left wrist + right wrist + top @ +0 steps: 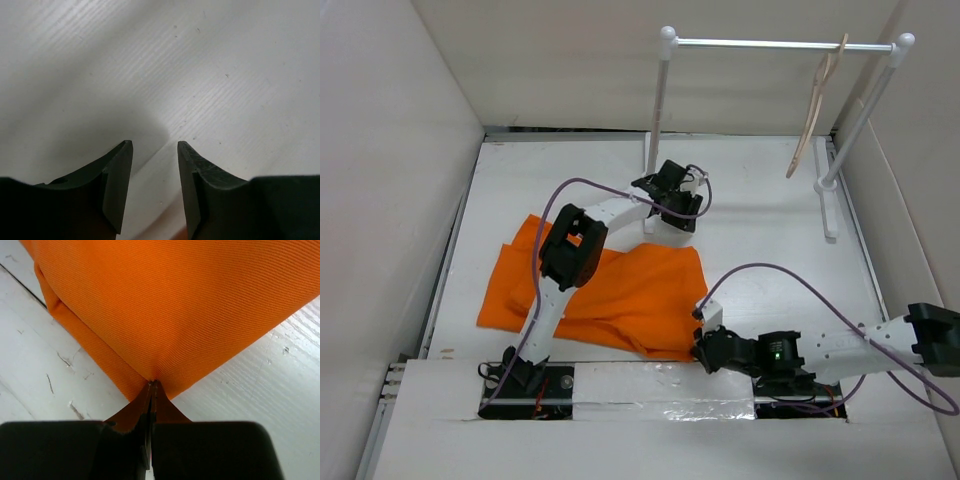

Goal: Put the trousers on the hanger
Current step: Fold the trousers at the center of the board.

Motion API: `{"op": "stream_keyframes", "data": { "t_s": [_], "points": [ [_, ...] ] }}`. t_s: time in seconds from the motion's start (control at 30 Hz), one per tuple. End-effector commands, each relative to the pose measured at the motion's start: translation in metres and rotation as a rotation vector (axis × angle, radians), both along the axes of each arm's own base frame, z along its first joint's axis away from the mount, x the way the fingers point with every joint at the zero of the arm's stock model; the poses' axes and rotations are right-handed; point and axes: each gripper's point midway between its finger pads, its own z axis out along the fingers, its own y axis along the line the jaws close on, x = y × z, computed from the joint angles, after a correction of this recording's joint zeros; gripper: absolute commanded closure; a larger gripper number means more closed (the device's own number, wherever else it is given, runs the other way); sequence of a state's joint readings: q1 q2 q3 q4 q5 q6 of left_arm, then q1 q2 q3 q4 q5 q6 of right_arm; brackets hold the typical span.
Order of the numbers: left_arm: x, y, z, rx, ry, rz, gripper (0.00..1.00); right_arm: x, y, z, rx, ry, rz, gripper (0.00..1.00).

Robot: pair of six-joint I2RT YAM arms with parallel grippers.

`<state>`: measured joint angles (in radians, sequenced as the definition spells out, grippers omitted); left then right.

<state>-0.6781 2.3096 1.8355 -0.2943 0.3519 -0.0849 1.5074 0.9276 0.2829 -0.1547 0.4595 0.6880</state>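
Note:
The orange trousers (620, 290) lie folded on the white table, left of centre. My right gripper (703, 352) is shut on their near right corner, low at the table; in the right wrist view the orange cloth (175, 310) is pinched between the closed fingertips (153, 385). My left gripper (665, 228) is open and empty just beyond the trousers' far edge, close over bare table (155, 145). The beige hanger (815, 115) hangs by its hook from the rod at the back right.
A white rack with a metal rod (780, 44) stands at the back, its uprights at centre and right. White walls enclose the table on three sides. A raised white ledge (650, 385) runs along the near edge by the arm bases.

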Motion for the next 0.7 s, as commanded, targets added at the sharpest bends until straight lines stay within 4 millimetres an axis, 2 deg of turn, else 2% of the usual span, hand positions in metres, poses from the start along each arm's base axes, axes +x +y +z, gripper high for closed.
{"op": "stream_keyframes", "data": {
  "t_s": [0.0,0.03,0.1,0.13,0.17,0.2,0.23,0.3,0.37,0.4,0.43,0.47,0.5,0.53,0.57,0.6,0.63,0.67],
  "points": [
    [0.025,-0.006,0.047,-0.061,-0.138,0.019,0.61,-0.011,-0.009,0.000,-0.016,0.057,-0.020,0.96],
    [0.021,-0.008,0.063,-0.077,-0.163,0.015,0.57,-0.010,-0.010,0.003,-0.010,0.052,-0.024,0.81],
    [0.021,-0.007,0.085,-0.100,-0.199,0.021,0.53,-0.006,-0.013,0.016,0.003,0.027,-0.023,0.66],
    [0.019,-0.005,0.111,-0.132,-0.239,0.024,0.50,-0.005,-0.013,0.021,0.007,0.014,-0.019,0.54],
    [0.019,-0.003,0.127,-0.154,-0.264,0.037,0.50,-0.003,-0.010,0.032,0.023,0.003,-0.017,0.47],
    [0.017,-0.002,0.140,-0.175,-0.285,0.044,0.50,0.000,-0.016,0.034,0.001,-0.019,-0.023,0.41],
    [0.012,0.003,0.168,-0.218,-0.330,0.055,0.50,0.003,-0.016,0.041,0.019,-0.031,-0.034,0.32],
    [0.006,0.013,0.190,-0.262,-0.359,0.109,0.50,0.015,-0.018,0.051,0.028,-0.100,-0.065,0.25],
    [-0.008,0.029,0.211,-0.331,-0.403,0.173,0.52,0.030,-0.021,0.062,0.034,-0.149,-0.110,0.23],
    [-0.009,0.033,0.220,-0.365,-0.433,0.200,0.53,0.048,-0.024,0.072,0.026,-0.201,-0.147,0.23],
    [-0.021,0.048,0.216,-0.363,-0.430,0.232,0.55,0.059,-0.025,0.078,0.028,-0.223,-0.162,0.24],
    [-0.023,0.056,0.213,-0.361,-0.436,0.271,0.57,0.069,-0.025,0.084,0.030,-0.245,-0.167,0.25],
    [-0.027,0.063,0.210,-0.367,-0.424,0.302,0.66,0.077,-0.016,0.096,0.056,-0.285,-0.116,0.29],
    [-0.038,0.075,0.205,-0.373,-0.421,0.331,0.74,0.099,-0.023,0.104,0.063,-0.308,-0.173,0.51],
    [-0.042,0.082,0.201,-0.377,-0.417,0.365,0.87,0.112,-0.026,0.109,0.071,-0.334,-0.192,0.68],
    [-0.048,0.087,0.198,-0.390,-0.407,0.380,1.00,0.123,-0.021,0.114,0.086,-0.357,-0.161,0.82],
    [-0.062,0.095,0.190,-0.425,-0.392,0.396,1.00,0.149,-0.037,0.115,0.079,-0.364,-0.227,1.00],
    [-0.071,0.096,0.187,-0.452,-0.378,0.382,1.00,0.159,-0.038,0.117,0.087,-0.371,-0.218,1.00]
  ]
}}
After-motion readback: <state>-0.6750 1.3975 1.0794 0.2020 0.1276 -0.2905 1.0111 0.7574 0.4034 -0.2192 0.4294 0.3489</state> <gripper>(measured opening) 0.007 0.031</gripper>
